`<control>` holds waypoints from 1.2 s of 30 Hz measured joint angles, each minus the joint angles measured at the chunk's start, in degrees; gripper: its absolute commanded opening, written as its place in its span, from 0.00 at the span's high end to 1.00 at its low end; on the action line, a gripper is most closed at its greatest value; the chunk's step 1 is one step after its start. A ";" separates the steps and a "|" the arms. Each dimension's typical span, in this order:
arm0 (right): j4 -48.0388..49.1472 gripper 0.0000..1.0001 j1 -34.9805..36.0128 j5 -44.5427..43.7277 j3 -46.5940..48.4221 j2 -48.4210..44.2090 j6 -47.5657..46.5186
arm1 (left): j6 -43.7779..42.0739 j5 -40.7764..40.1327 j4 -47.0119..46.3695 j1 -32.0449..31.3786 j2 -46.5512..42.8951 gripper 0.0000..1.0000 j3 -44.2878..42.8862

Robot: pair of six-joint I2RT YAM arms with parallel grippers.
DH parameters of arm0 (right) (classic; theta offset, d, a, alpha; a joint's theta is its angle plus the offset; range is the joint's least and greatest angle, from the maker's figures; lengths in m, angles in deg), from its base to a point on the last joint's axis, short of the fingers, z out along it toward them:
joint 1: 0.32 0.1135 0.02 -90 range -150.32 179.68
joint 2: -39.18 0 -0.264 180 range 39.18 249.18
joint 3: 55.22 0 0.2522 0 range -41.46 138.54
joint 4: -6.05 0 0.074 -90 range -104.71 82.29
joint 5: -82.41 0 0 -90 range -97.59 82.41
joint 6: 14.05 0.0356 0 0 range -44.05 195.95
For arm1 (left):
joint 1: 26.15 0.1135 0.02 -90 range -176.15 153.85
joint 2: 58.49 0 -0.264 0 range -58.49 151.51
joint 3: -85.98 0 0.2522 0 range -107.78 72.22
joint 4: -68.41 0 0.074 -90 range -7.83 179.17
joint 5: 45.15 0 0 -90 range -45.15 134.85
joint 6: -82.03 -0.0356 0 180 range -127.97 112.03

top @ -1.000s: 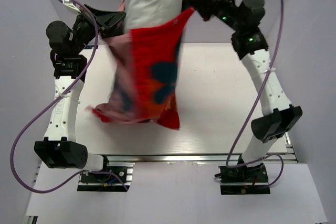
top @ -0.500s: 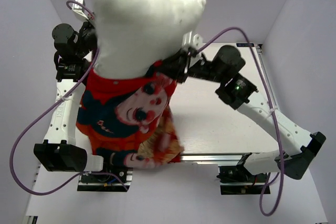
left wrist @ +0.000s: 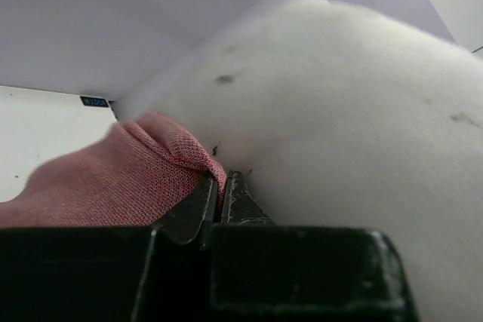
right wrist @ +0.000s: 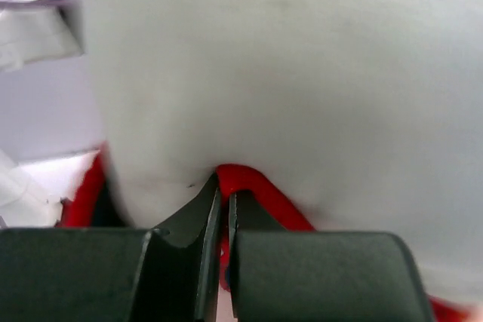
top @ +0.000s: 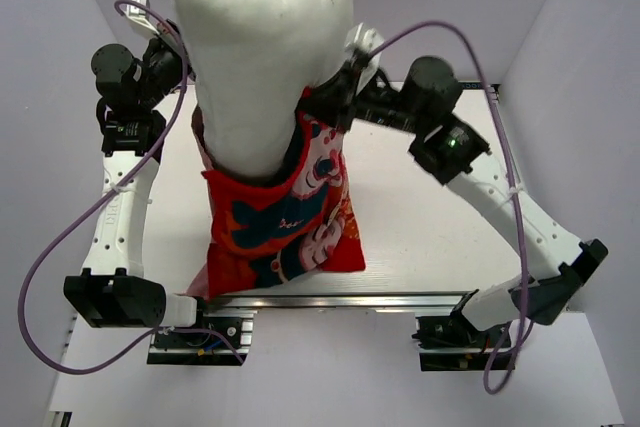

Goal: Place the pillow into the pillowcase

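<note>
The white pillow (top: 265, 57) stands upright in mid-air, its lower end inside the mouth of the red pillowcase (top: 280, 222), which hangs down to the table's front edge. My left gripper (top: 192, 97) holds the case's left rim, mostly hidden behind the pillow. In the left wrist view the jaws (left wrist: 220, 186) are shut on the pink-red fabric (left wrist: 113, 179) with the pillow (left wrist: 347, 126) beside them. My right gripper (top: 325, 97) is shut on the right rim; its wrist view shows the gripper (right wrist: 223, 186) pinching the red edge (right wrist: 256, 182) against the pillow (right wrist: 287, 58).
The white table (top: 420, 197) lies under the hanging case, with an aluminium rail (top: 340, 299) along its near edge. Purple cables (top: 60, 237) loop beside both arms. Lilac walls close in the left, right and back.
The right arm swung the case and pillow about; the pillow has sunk a bit deeper into the case, and the case now hangs narrower and more central, with the right arm drawn back rightward.
</note>
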 measured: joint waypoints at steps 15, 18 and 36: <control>3.17 1.00 -20.35 -6.27 9.55 10.45 6.21 | 0.15 -0.09 0.13 -0.17 -0.28 1.00 -3.52; 2.05 1.00 -12.33 -3.54 5.33 8.26 5.57 | 0.20 0.55 0.00 -0.87 -0.74 1.00 -4.28; -9.40 1.00 -10.73 2.16 16.61 14.40 3.91 | -0.48 -2.16 0.04 -0.02 -2.25 1.00 -2.69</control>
